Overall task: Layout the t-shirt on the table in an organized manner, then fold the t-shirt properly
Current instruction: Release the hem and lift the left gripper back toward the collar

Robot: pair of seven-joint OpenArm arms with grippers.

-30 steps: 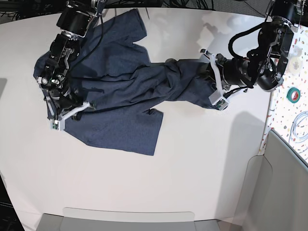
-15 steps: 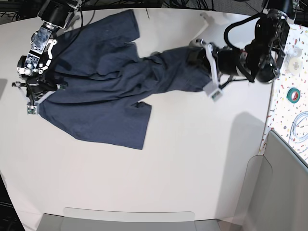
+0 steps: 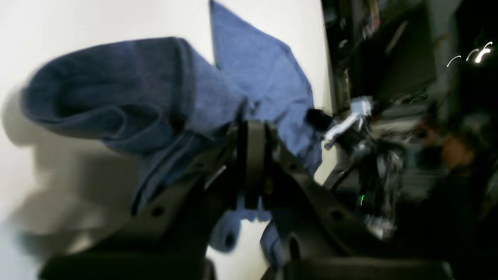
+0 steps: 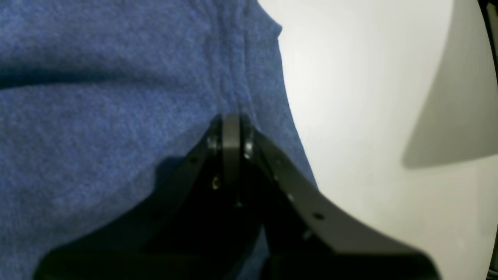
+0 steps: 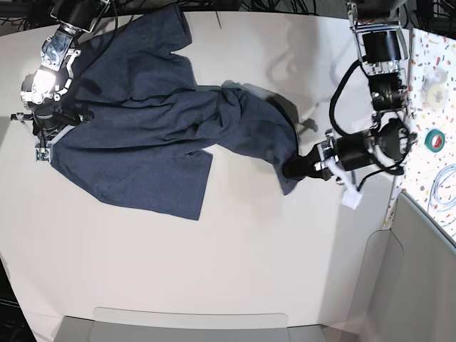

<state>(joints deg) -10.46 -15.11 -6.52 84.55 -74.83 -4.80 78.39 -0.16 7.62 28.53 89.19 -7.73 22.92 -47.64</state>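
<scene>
Shirt: the t-shirt [image 5: 164, 135] lies partly spread on the table [image 5: 235, 263], bunched into a twisted rope toward the left gripper and flatter toward the right gripper
Left gripper: the left gripper [image 5: 298, 168] is clamped on a gathered end of the cloth; in its wrist view the fabric [image 3: 128, 97] rolls up just ahead of the pressed-together jaws and lifts clear of the tabletop [image 3: 78, 23]
Right gripper: the right gripper [image 5: 44, 135] is pinched tight on a hem; in its wrist view the seam [image 4: 237, 70] runs straight out from the jaw tips, with bare table [image 4: 369, 97] beside it to the right
Span between grippers: the cloth runs from one grip to the other, broad near the right gripper, narrow and creased near the left
Step in hand (judged): stretching the shirt flat before any fold
Doing it well (judged): draw the two grips apart evenly and low, so the twisted part opens out instead of tightening; the left grip appears to hold several layers, so the bunch may need releasing and retaking at a single edge
Risk (judged): pulling too hard could drag the flat part across the surface or slip the hem from the jaws
Progress (judged): early; layout unfinished, folding not yet begun
Lettering: none can be seen in these views
</scene>
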